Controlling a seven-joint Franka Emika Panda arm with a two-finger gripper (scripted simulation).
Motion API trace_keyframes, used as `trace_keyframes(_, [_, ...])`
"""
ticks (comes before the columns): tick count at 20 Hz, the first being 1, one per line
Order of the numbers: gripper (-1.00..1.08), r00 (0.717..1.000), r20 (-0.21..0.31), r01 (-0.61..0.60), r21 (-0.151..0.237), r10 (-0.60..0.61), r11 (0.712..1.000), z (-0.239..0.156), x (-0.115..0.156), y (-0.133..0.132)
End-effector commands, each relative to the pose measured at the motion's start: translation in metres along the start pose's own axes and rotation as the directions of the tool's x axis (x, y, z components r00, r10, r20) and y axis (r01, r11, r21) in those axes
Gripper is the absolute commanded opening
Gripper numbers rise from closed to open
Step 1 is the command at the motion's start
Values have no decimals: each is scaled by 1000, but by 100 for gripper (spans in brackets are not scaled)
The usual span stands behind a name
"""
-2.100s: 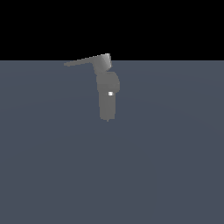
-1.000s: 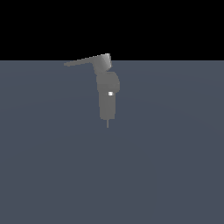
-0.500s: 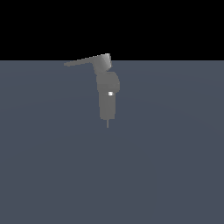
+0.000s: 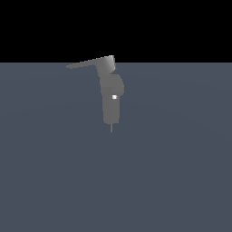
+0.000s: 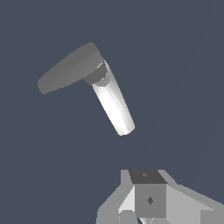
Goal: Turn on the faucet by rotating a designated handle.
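Task is judged barely started: no contact with the handle (image 4: 88, 63) is seen in either view, so the rotation is all still to be done. In the exterior view the faucet (image 4: 111, 97) is seen as a small grey upright body on the slate-blue counter (image 4: 181, 172), roughly centre and toward the far edge, white dot on its middle, thin pin at its lower tip. The handle is seen as a long flat lever running from a wedge block at the top of the body out toward the exterior view's left, tapering to a point. The arm is not made out in the exterior view. In the wrist view the handle (image 5: 70, 68) is shown as a flat grey paddle joined to a pale cylindrical stem (image 5: 113, 105), with the faucet parts well clear of the hand (image 5: 146, 216). Only the base of the hand is caught at the frame edge; fingers are cut off, so apart or together cannot be told. Nothing is seen clamped. Handle is judged well apart from the hand, ahead of it along the camera's line, with open counter between. Left to do: approach, contact on the lever, rotation.
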State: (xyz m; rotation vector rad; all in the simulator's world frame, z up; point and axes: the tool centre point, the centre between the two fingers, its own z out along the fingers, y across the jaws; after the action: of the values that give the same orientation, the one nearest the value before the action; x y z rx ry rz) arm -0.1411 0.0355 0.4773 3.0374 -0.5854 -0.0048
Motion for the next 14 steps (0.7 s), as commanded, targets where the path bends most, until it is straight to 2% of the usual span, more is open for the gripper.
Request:
trace_keyframes(1, [-100, 998, 8, -55, -4, 55, 998, 4, 11, -9])
trace_keyframes(7, [-100, 983, 24, -184, -17, 185, 983, 16, 36, -32])
trace_keyframes(14, [-100, 943, 40, -330, -36, 331, 943, 36, 64, -60])
